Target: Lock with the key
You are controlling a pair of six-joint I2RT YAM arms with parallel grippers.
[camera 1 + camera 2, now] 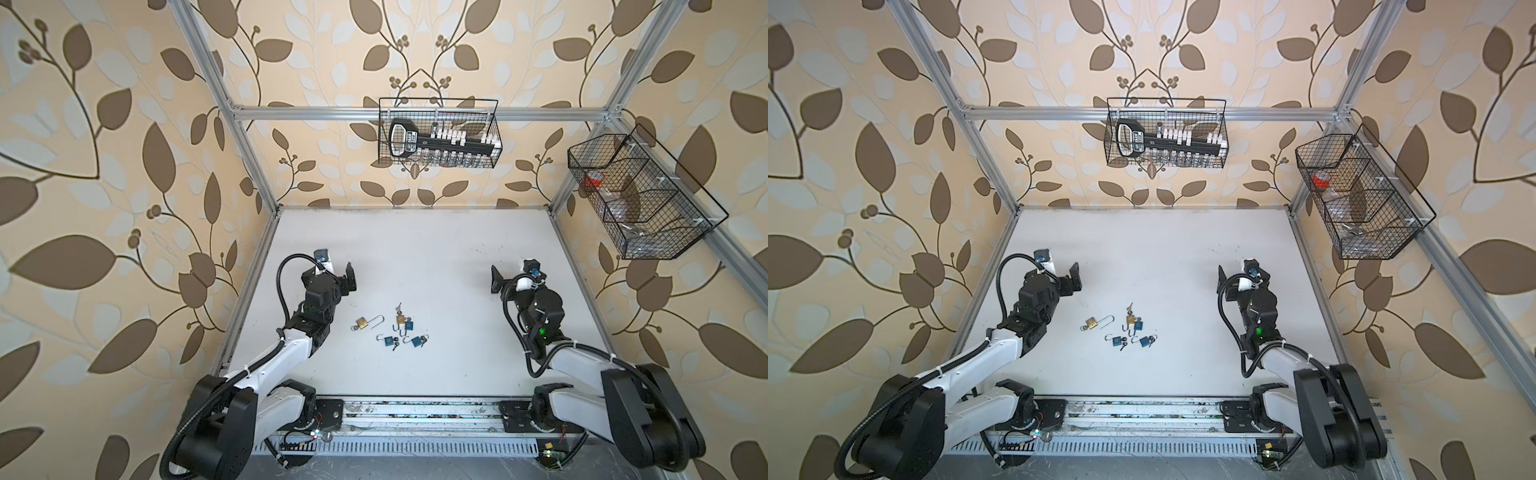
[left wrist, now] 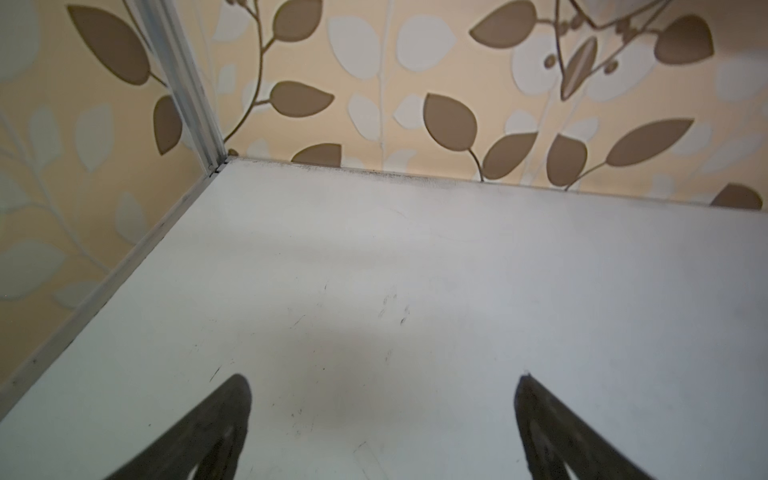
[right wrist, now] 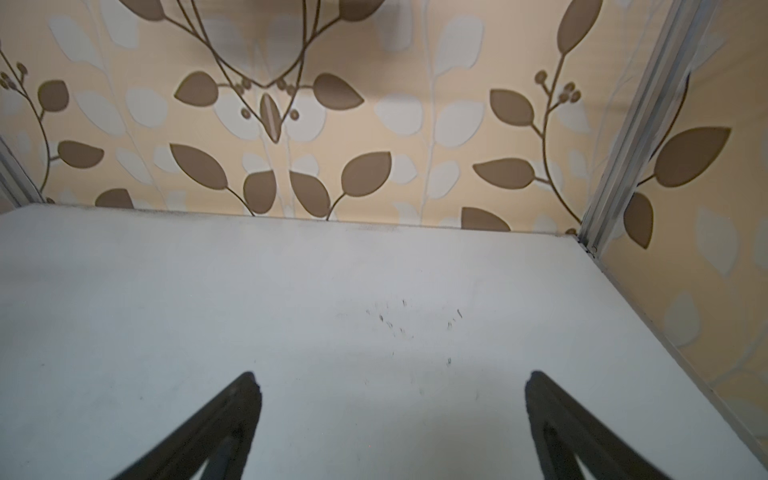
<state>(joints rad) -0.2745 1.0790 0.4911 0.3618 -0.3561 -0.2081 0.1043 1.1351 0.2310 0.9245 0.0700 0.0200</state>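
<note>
Left fingers [image 1: 351, 276]: spread wide and empty, over bare table on the left, just far-left of the padlocks. In the left wrist view both tips [image 2: 224, 419] stand apart with only white surface between them.
Right fingers [image 1: 495, 279]: also spread wide and empty, on the right, well apart from the padlocks. The right wrist view shows the tips [image 3: 552, 419] parted over bare table.
Table [image 1: 415, 249]: white and lightly scuffed.
Padlocks: five small ones clustered between the arms, nearer the left arm.
Brass padlock [image 1: 362, 323]: leftmost, lying flat, its long shackle swung open to the right.
Second brass padlock [image 1: 400, 319]: right of the first, touching a blue padlock [image 1: 409, 325].
Key [image 1: 399, 308]: at the second brass padlock's far edge; too small to tell whether it sits in the lock.
Near blue padlocks [image 1: 390, 340] [image 1: 417, 341]: side by side, shackles apparently open, small dark keys at each.
Far basket [image 1: 438, 104]: hangs on the far rail.
</note>
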